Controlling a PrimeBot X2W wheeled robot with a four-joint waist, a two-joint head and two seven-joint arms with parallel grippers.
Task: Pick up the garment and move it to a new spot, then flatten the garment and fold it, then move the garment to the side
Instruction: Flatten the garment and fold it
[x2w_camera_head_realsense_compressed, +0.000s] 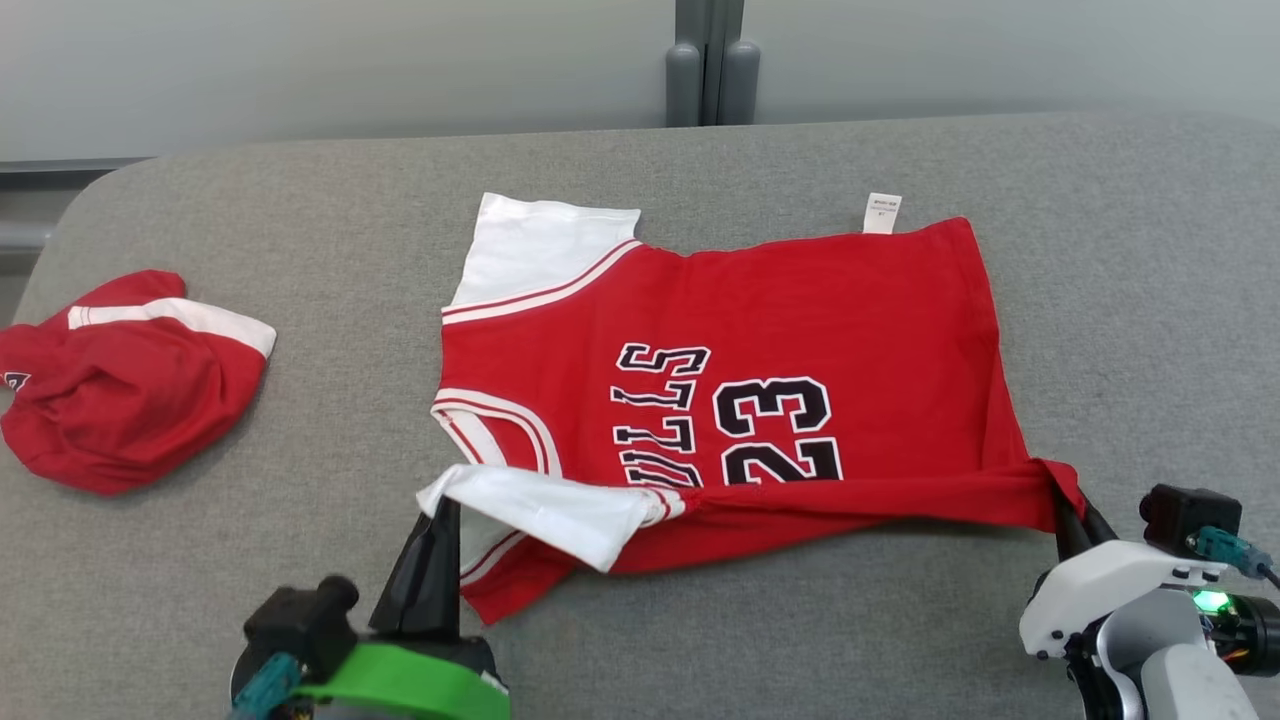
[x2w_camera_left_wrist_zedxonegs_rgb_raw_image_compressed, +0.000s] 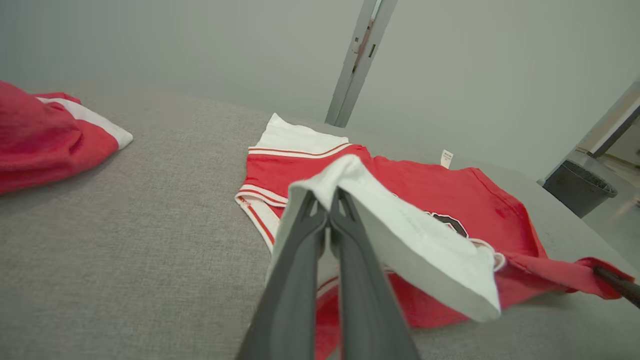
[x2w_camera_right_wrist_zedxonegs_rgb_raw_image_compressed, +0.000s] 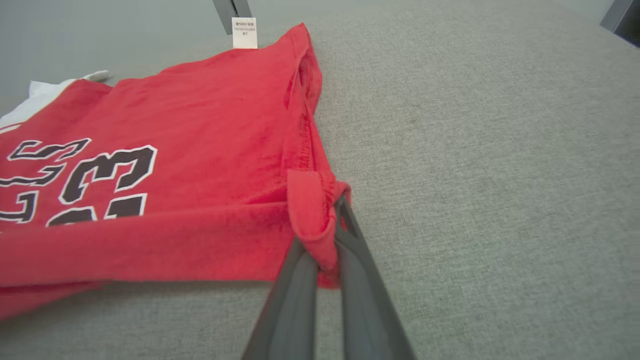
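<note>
The garment, a red jersey with white sleeves and black "23" lettering, lies spread on the grey table. Its near edge is lifted and stretched between my two grippers. My left gripper is shut on the near white sleeve, which drapes over its fingers. At the near right, my right gripper is shut on the red hem corner. A white label sticks out at the far hem, and the far white sleeve lies flat.
A second red and white garment lies bunched at the table's left edge. A grey post stands behind the table against the pale wall. A dark bin sits on the floor off the table's right.
</note>
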